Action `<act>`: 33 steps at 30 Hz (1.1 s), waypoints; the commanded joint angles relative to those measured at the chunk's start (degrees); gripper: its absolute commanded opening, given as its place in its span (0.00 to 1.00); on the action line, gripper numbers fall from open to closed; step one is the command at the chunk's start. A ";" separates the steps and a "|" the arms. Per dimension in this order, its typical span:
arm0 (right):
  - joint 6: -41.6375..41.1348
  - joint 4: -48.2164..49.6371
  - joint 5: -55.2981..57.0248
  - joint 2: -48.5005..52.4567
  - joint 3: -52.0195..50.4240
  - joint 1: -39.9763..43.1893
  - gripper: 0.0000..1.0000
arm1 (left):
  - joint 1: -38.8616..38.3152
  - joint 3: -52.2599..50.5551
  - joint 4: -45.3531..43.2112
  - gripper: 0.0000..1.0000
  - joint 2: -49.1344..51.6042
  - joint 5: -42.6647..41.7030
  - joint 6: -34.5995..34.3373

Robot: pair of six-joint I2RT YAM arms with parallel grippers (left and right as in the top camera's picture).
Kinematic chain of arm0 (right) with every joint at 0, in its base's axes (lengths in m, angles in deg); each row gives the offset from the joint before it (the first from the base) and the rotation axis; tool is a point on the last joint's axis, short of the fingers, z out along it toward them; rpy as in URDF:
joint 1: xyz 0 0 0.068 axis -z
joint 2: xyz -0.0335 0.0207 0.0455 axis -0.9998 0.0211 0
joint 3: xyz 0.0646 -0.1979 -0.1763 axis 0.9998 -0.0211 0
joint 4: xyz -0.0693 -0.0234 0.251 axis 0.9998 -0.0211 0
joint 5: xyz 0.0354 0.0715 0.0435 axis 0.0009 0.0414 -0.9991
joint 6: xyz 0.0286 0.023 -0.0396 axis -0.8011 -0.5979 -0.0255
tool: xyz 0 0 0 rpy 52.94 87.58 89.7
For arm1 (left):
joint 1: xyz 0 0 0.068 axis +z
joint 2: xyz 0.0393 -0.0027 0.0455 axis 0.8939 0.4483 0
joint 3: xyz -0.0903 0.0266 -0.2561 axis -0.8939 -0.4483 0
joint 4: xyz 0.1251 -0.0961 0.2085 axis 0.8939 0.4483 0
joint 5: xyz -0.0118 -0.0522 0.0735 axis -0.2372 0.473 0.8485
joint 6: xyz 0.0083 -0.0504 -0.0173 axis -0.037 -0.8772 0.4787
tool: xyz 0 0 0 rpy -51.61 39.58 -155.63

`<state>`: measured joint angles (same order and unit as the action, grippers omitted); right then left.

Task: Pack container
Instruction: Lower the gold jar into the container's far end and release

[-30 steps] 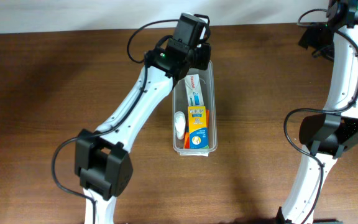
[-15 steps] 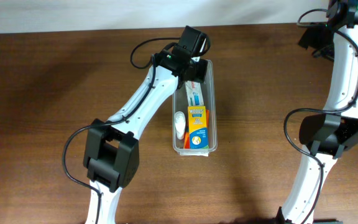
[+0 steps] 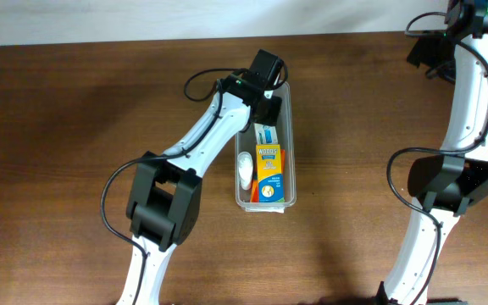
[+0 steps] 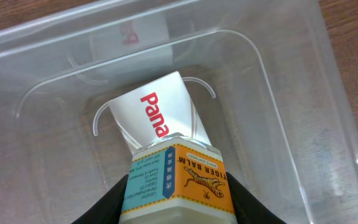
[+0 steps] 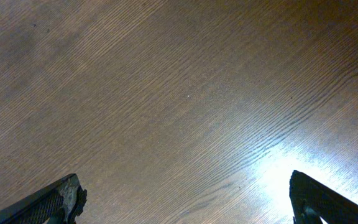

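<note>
Found the container (image 3: 294, 169) mid-bench (image 3: 74, 127), its near end packed with an orange box (image 3: 269, 174). At the far end, saw the left gripper (image 4: 179, 208) clamped on a Tiger Balm box (image 4: 178, 180) over a white carton (image 4: 157, 115). Judged placing under way: called for lowering, then release. Far right, noted the right gripper (image 5: 185, 190) spread wide above the bench.

Packs on wooden table (image 3: 58, 127)
Yellow-orange box (image 3: 269, 176) right of white tube (image 3: 244, 169); Tiger Balm box (image 4: 178, 182) held above white carton (image 4: 157, 115).

Left arm (image 3: 202, 140) stretched forward, left gripper (image 4: 178, 194) clamped on a small box (image 4: 179, 177), right gripper (image 5: 188, 202) spread wide
</note>
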<state>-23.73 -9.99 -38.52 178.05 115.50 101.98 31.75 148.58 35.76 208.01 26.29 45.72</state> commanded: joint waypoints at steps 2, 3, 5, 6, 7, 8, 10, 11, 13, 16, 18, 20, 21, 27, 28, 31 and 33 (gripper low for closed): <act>-0.31 0.00 0.87 0.48 1.05 -0.02 0.98 | -0.37 0.72 -0.24 0.36 0.85 -0.20 -0.11; -0.28 0.00 0.87 0.48 1.05 -0.02 0.98 | -0.37 0.72 -0.11 0.36 1.11 -0.20 -0.11; -0.31 0.00 0.87 0.48 1.05 -0.02 0.98 | -0.37 0.72 0.35 0.36 1.86 -0.22 -0.11; -0.28 0.00 0.87 0.48 1.05 -0.02 0.98 | -0.37 0.72 0.52 0.36 2.08 -0.22 -0.11; -0.28 0.00 0.87 0.48 1.05 -0.02 0.98 | -0.37 0.72 0.83 0.36 2.14 -0.22 -0.11; -0.28 0.00 0.87 0.48 1.05 -0.02 0.98 | -0.37 0.72 1.27 0.36 2.19 -0.22 -0.11; -0.28 0.00 0.87 0.48 1.05 -0.02 0.99 | -0.39 0.72 1.64 0.36 2.19 -0.22 -0.11; -0.31 -0.02 0.87 0.48 1.05 -0.02 0.99 | -0.39 0.72 1.68 0.36 2.19 -0.22 -0.11; -0.31 -0.02 0.87 0.48 1.05 -0.02 0.98 | -0.39 0.72 1.66 0.36 2.19 -0.22 -0.11; -0.28 0.00 0.87 0.48 1.05 -0.02 0.99 | -0.37 0.72 1.66 0.36 2.19 -0.22 -0.11; -0.28 0.00 0.87 0.48 1.05 -0.02 0.98 | -0.37 0.72 1.66 0.36 2.19 -0.22 -0.11; -0.28 0.00 0.87 0.48 1.05 -0.02 0.98 | -0.37 0.72 1.66 0.37 2.19 -0.22 -0.11; -0.31 0.00 0.87 0.48 1.05 -0.02 0.99 | -0.37 0.72 1.68 0.37 2.19 -0.22 -0.11; -0.28 0.00 0.87 0.48 1.05 -0.04 0.98 | -0.37 0.72 1.81 0.58 2.19 -0.22 -0.11; -0.28 0.00 0.87 0.48 1.05 -0.04 0.98 | -0.37 0.72 1.81 0.58 2.19 -0.22 -0.11; -0.31 0.00 0.87 0.48 1.05 -0.02 0.98 | -0.37 0.72 1.79 0.59 2.19 -0.22 -0.11; -0.28 0.00 0.87 0.48 1.05 -0.02 0.98 | -0.37 0.74 1.75 0.59 2.19 -0.22 -0.11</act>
<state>-23.73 -10.02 -38.52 178.05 115.50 101.98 31.49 148.58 37.40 209.70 25.92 45.46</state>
